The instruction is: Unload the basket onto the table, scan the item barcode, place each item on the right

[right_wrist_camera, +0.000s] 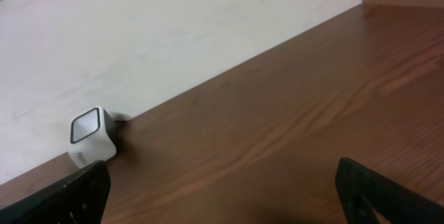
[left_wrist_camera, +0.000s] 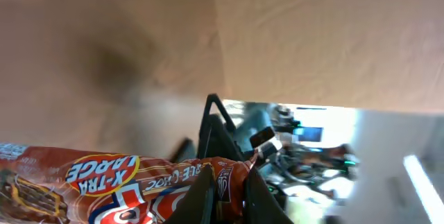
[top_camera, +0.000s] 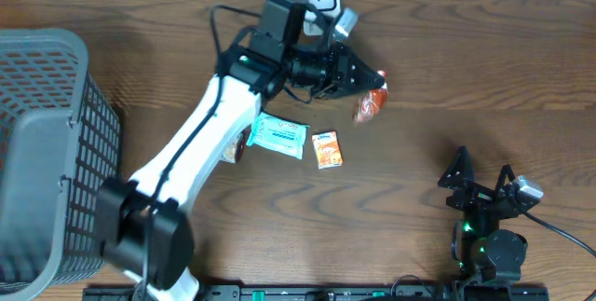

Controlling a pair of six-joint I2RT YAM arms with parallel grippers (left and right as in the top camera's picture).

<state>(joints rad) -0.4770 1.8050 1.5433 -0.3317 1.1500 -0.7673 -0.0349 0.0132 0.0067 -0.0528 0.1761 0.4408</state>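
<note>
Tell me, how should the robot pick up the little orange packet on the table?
Probably from straight above, pinching the orange packet across its narrow middle. It lies flat on the table, so no side offers a grip. Mind the blue-and-white packet close beside it. The open right gripper is free; the left gripper is shut on the red snack bag.
</note>
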